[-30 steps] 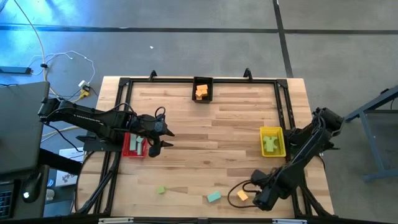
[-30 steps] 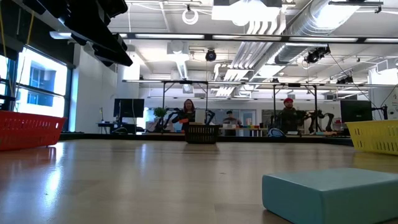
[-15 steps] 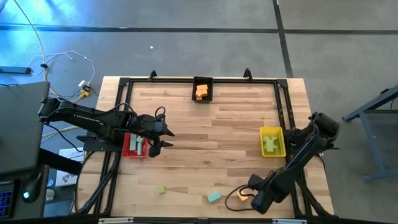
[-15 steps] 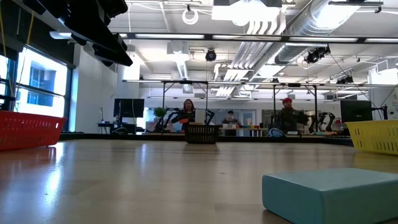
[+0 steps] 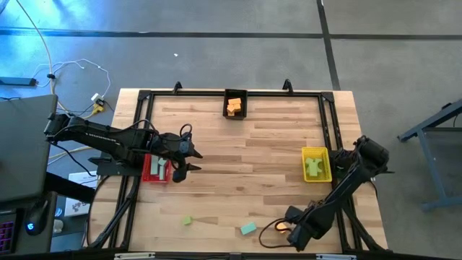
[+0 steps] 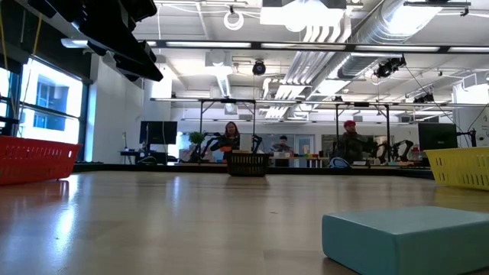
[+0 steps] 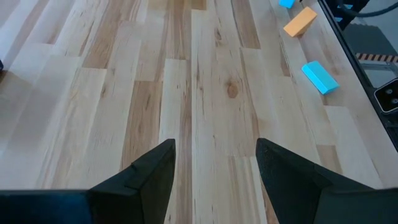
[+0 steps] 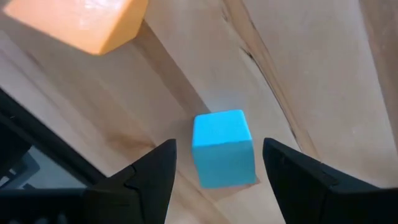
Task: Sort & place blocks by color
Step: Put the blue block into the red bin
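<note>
Left gripper (image 5: 189, 160): parked just beside the red bin (image 5: 157, 168), fingers spread wide with nothing between them, bare wood ahead in its wrist view.

Yellow-green block (image 5: 187, 220): loose near the front edge, left of centre, well apart from both arms.

Teal block (image 5: 248, 229): flat on the table at the front edge, and it fills the foreground of the low view (image 6: 405, 238).

Right gripper (image 5: 294, 235): down at the front right of the table, fingers apart and holding nothing. It is clearly the nearer arm to the front-right blocks.

Key relation: a small blue block (image 8: 222, 148) sits dead ahead of the right gripper, centred in the gap between its fingers, not yet touched. It looks roughly cube-shaped, so there is no long axis to line up on.

Orange block (image 8: 81, 22): just beyond the blue one and off to one side, apart from it.

Surface: pale wooden planks (image 5: 238, 155), flat, with the table edge close beside the blue block.

Room: black bin (image 5: 234, 105) at the far edge with orange blocks, yellow bin (image 5: 316, 165) on the right. An open lab with people lies far behind.
</note>
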{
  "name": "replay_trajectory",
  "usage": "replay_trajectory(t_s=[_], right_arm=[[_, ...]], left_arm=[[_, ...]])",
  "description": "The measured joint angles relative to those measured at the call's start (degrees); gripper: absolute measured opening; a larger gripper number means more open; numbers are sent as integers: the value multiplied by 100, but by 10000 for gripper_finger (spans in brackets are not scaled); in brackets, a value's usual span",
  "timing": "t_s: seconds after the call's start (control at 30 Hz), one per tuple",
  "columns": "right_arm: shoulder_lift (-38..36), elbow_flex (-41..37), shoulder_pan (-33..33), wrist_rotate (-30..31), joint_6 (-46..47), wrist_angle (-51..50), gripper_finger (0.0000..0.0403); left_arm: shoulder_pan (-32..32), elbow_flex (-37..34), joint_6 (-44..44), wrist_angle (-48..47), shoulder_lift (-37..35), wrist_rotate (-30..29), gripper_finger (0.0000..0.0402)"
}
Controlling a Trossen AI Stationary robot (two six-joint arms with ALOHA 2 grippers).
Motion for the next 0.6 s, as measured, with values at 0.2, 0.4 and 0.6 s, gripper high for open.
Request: replay_trajectory(t_s=[0.2, 0.4, 0.6], right_arm=[[197, 0, 6, -54, 17, 137, 194], [258, 1, 12, -99, 22, 344, 120], [256, 4, 13, -183, 142, 481, 104]], left_arm=[[0, 0, 1, 0, -1, 1, 209], [0, -2, 101, 0, 0, 0, 209], [0, -2, 111, 0, 0, 0, 209]])
